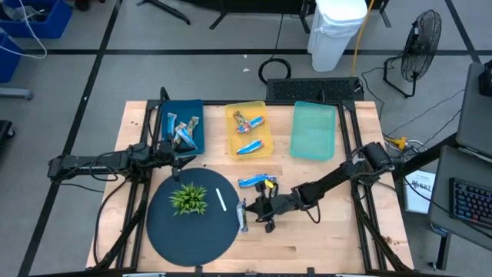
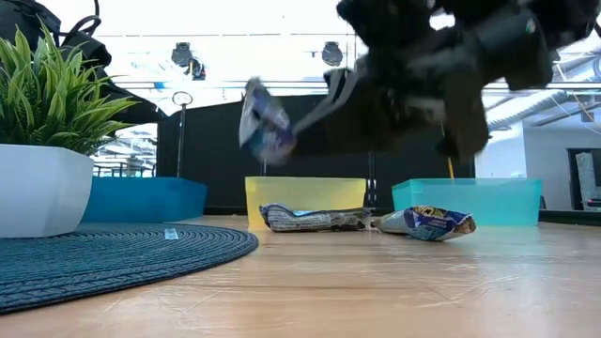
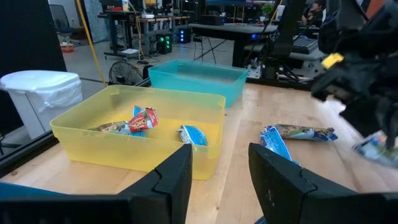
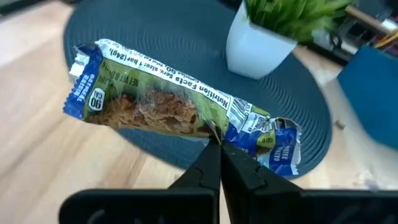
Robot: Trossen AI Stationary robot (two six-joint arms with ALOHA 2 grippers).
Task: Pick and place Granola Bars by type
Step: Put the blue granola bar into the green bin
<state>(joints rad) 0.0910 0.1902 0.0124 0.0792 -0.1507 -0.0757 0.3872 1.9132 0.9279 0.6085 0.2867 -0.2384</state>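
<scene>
Right gripper (image 4: 214, 149) fingers pinched on granola bar (image 4: 168, 106), above mat edge (image 4: 155, 37), left gripper (image 3: 217, 171) fingers apart

Grey floor (image 1: 92, 77) is seen around the wooden table (image 1: 323, 231), crossed by dark lines. A white bin (image 1: 336, 31) with a liner is placed beyond the table's far edge; a black floor fan (image 1: 421, 42) is set to its right. A keyboard (image 1: 469, 201) is noted on a side desk. Ceiling lamps (image 2: 188, 56) are visible overhead.
</scene>
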